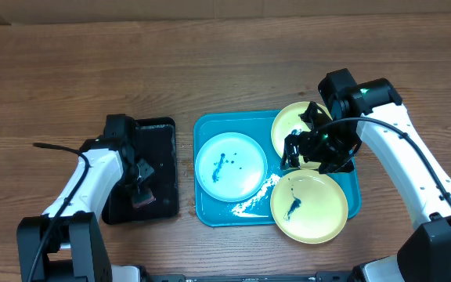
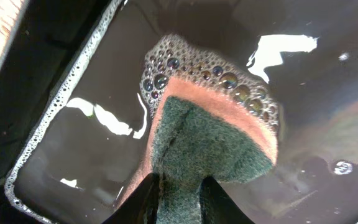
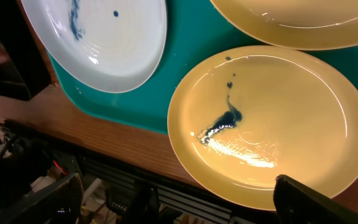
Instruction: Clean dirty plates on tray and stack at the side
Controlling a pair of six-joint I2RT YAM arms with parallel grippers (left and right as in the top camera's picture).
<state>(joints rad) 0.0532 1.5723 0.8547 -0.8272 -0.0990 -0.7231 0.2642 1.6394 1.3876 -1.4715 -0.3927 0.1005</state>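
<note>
The turquoise tray (image 1: 203,210) holds three plates. A light blue plate (image 1: 230,165) with dark smears lies on its left side. One yellow plate (image 1: 290,125) sits at the back right, and another yellow plate (image 1: 309,206) with a dark smear lies at the front right, overhanging the rim. My right gripper (image 1: 319,149) hovers open between the two yellow plates; in the right wrist view the smeared yellow plate (image 3: 272,124) fills the space ahead of its spread fingers (image 3: 316,199). My left gripper (image 2: 179,186) is shut on a green-and-orange sponge (image 2: 210,137) over the black tray.
The black tray (image 1: 159,133) stands left of the turquoise tray and holds dark soapy water (image 2: 73,74) with foam along its wall. White glare streaks the turquoise tray's front. The table's front edge (image 3: 104,143) runs close under the near yellow plate.
</note>
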